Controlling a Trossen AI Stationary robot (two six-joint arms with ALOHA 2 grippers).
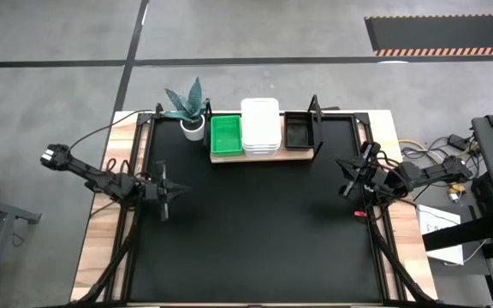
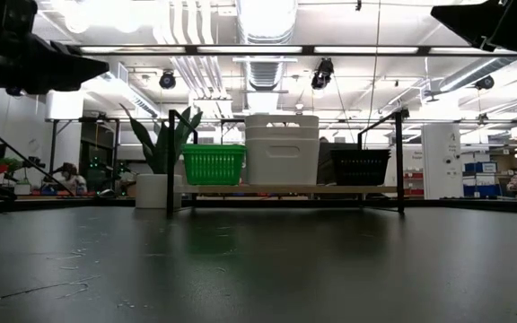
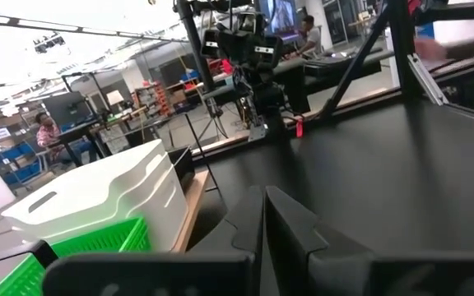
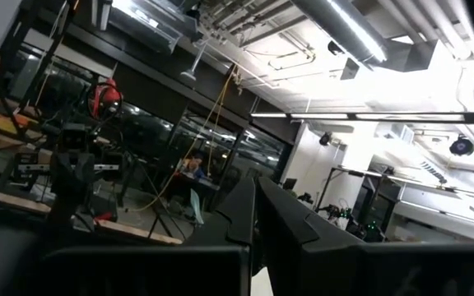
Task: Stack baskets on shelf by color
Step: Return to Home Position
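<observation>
Baskets sorted by colour on the shelf, both arms clear of it.
On the shelf (image 1: 298, 155), green baskets (image 1: 226, 135) sit at the left-arm end, white baskets (image 1: 260, 127) in the middle and black baskets (image 1: 297, 132) at the right-arm end. The left gripper (image 1: 165, 190) and right gripper (image 1: 349, 178) hang beyond its ends, fingers pressed together.

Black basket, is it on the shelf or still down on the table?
On the shelf. The black basket rests on the wooden shelf at its right end, beside the white baskets.
</observation>
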